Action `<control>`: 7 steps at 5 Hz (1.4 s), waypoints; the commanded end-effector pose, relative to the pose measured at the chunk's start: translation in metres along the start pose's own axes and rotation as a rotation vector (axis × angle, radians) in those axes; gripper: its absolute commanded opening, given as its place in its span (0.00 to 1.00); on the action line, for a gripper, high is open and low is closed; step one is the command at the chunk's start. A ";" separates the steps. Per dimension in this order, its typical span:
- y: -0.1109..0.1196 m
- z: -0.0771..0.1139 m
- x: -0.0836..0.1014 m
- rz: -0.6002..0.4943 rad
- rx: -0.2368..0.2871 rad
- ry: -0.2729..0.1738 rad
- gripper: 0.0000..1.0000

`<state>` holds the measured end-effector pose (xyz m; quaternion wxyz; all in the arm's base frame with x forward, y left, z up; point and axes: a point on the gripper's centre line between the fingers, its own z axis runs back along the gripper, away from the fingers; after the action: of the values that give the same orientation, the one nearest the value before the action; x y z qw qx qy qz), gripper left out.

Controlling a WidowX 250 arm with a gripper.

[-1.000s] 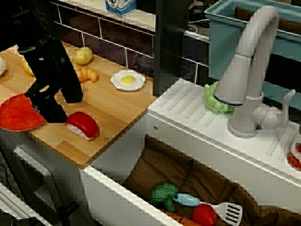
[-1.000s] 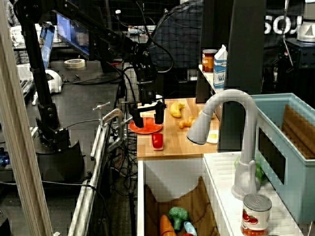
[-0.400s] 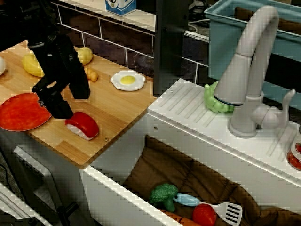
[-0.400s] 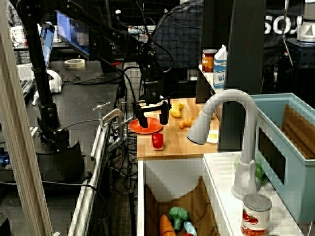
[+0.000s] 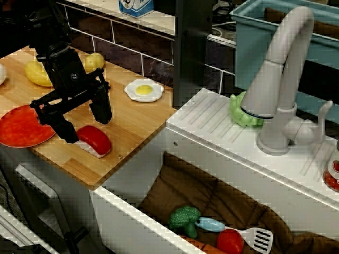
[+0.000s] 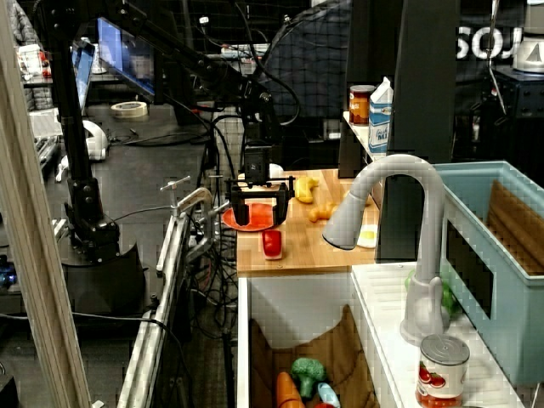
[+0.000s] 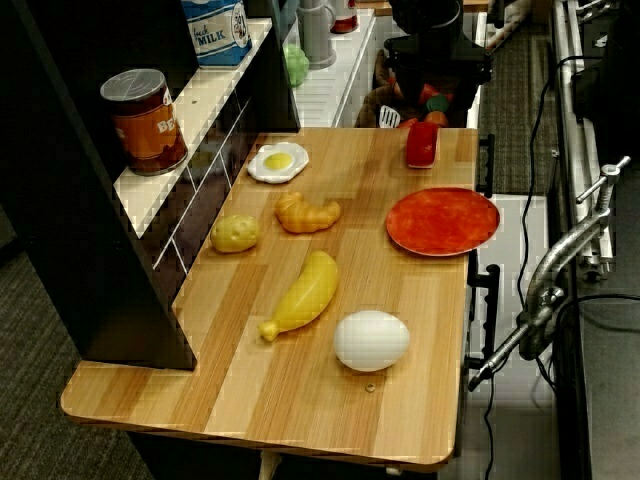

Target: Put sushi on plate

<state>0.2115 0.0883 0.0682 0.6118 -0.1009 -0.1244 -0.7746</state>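
Two jaws apart, gripper [image 5: 83,123] poised over sushi [image 5: 93,141] to straddle it for pickup. Sushi lies on counter [image 5: 135,119], just beside plate [image 5: 21,127], not yet gripped.

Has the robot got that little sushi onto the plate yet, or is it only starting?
Only starting. The sushi lies on the wooden counter beside the plate, not on it. The gripper hangs open right over the sushi, holding nothing. Gripping, lifting and carrying it to the bare plate are all left.
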 end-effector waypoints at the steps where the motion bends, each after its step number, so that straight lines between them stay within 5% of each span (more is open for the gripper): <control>1: 0.007 0.003 -0.004 0.053 0.019 0.077 1.00; 2: 0.018 -0.006 -0.009 0.213 0.006 0.092 1.00; 3: 0.020 -0.014 -0.008 0.198 0.000 0.144 1.00; 7: 0.007 -0.017 -0.012 0.165 -0.011 0.214 1.00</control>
<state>0.2211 0.0889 0.0327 0.6830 -0.0554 -0.0392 -0.7273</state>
